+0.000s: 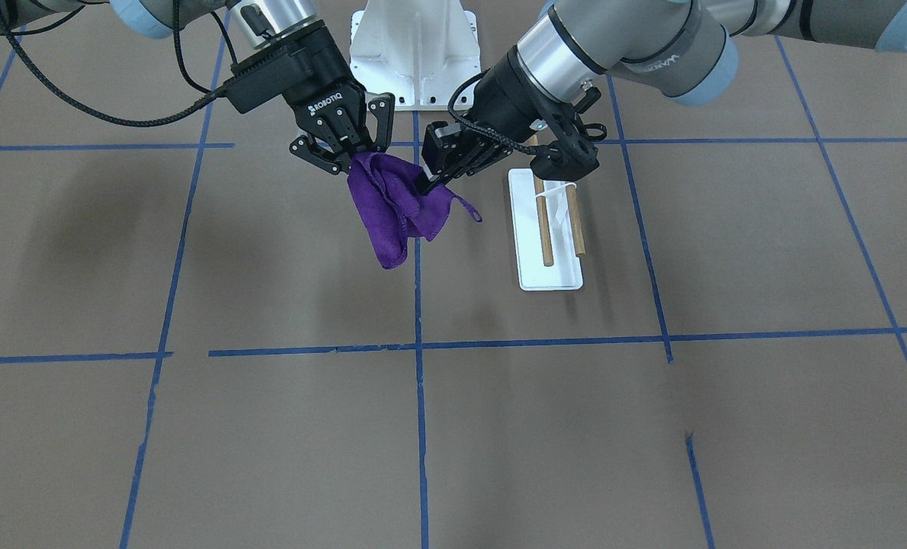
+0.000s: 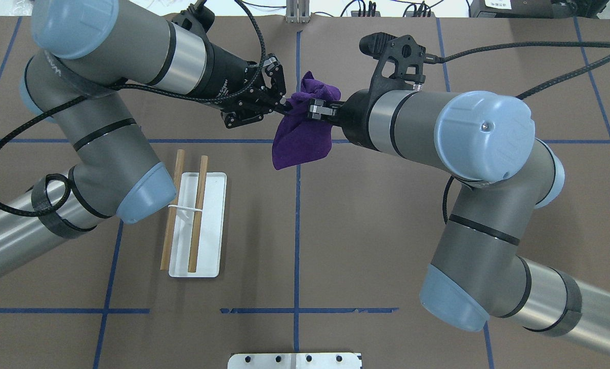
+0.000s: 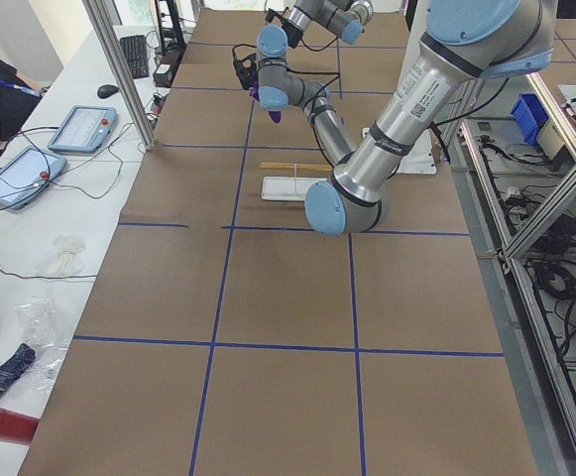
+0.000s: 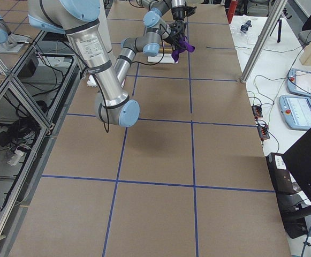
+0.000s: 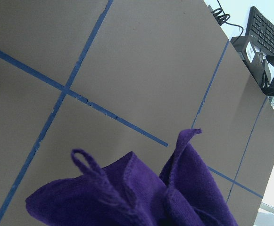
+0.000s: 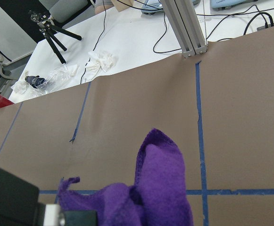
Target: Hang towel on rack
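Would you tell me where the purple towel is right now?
In the overhead view the purple towel hangs in the air, gripped between the left gripper and the right gripper, beyond and to the right of the rack.

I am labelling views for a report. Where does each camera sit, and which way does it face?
Front-facing: across the table, facing the robot; left gripper and right gripper hold the towel near the rack.
Overhead: behind robot, looking down; both arms.
Left: table's left end; left arm near.
Right: table's right end; right arm near.
Left wrist: over towel toward table; no gripper shows.
Right wrist: likewise; dark gripper part, lower left.
Shared: towel everywhere.
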Available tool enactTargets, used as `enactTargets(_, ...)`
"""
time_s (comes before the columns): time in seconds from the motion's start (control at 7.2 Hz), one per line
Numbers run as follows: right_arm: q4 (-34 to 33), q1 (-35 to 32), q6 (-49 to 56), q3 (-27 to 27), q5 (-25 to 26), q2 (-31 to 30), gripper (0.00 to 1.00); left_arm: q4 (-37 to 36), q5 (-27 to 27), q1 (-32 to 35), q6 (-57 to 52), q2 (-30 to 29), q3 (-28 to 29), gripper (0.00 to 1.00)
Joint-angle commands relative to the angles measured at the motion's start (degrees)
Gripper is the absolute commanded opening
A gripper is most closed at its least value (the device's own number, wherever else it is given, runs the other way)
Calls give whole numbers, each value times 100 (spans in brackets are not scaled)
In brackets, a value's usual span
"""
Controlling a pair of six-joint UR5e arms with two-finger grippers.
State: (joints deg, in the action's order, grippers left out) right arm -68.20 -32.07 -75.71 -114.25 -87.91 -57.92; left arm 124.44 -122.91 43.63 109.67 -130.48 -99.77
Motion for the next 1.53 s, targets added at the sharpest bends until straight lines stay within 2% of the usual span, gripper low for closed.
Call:
enactTargets(0.0,0,8,29,-1,-16,-9,99,-7,-14,14,2,-13,-8,0)
enactTargets(0.42,-87,-18,108,-45,-287,-175,100,-33,-14,40,28,-22,-16,0)
enactTargets(0.56,-149,-53,248,-184,-314,-515,100,-51,-5,66,28,-22,-77,0)
enactTargets(0.97,-2252,-115,1686,-1368,-480,-1150,100,-69,30,66,99,-30,-288,0)
enactTargets(1.25,-3535,-893,2731,-1670,-1399,-1361,100,-226,144,66,212,-13,-594,0)
enactTargets(1.39,-4177,-1498,3424,-1688,-1883,-1502,100,-810,614,32,213,-48,-953,0)
